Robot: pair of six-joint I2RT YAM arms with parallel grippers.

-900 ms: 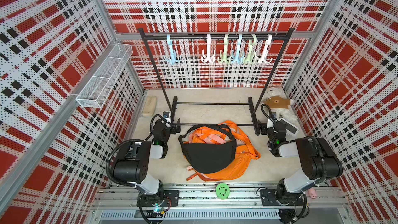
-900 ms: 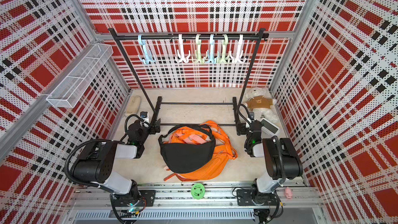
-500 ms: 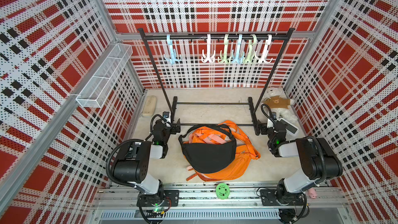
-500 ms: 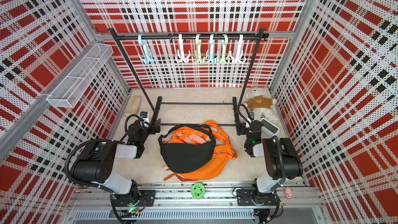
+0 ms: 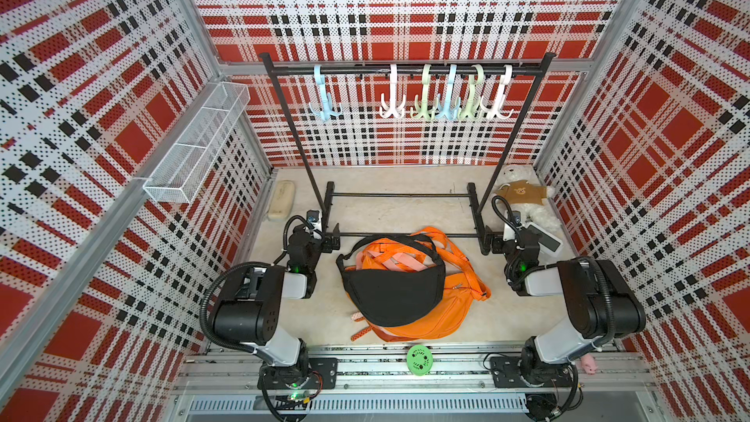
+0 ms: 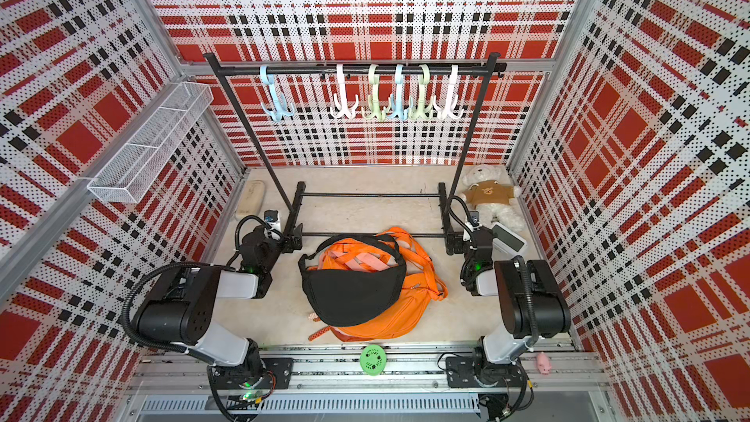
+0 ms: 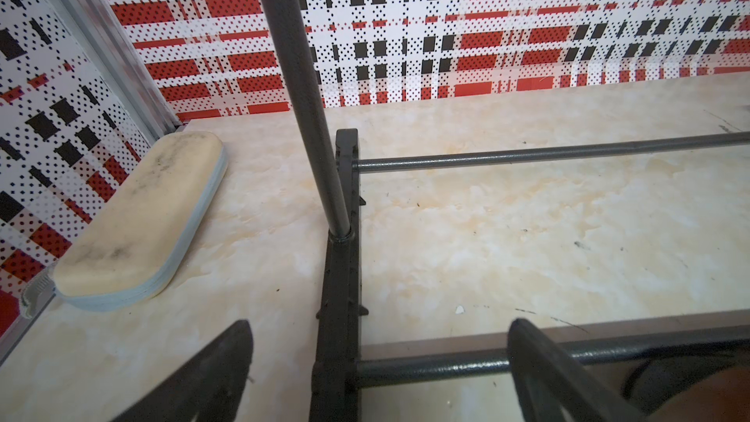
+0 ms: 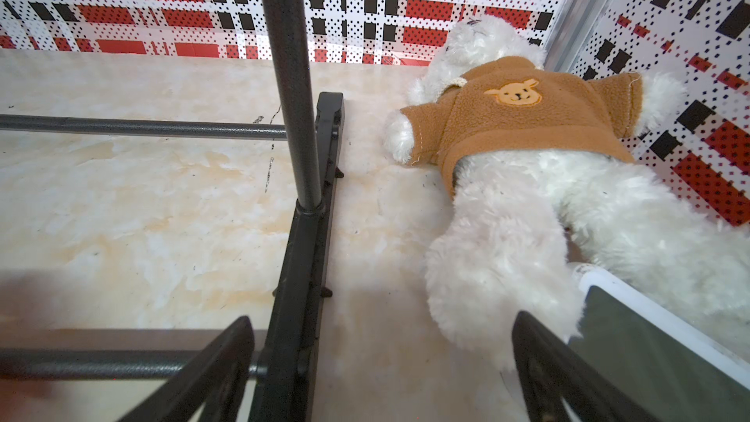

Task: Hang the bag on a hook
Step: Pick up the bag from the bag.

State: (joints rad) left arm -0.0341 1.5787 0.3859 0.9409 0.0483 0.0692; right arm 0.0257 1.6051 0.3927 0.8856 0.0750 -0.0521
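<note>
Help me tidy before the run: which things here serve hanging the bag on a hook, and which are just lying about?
For the job: black bag, orange backpack under it, hooks, rack.
Lying about: teddy bear, cream case, green disc, pink pig, wire basket.

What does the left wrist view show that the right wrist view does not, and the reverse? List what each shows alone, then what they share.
Left wrist only: a cream case lying on the table beside the rack's foot.
Right wrist only: a white teddy bear in a brown jumper, and a dark-screened device by its leg.
Shared: the black rack upright and foot, the pale table and the plaid wall. Each also shows its own open gripper, the left gripper and the right gripper.
</note>
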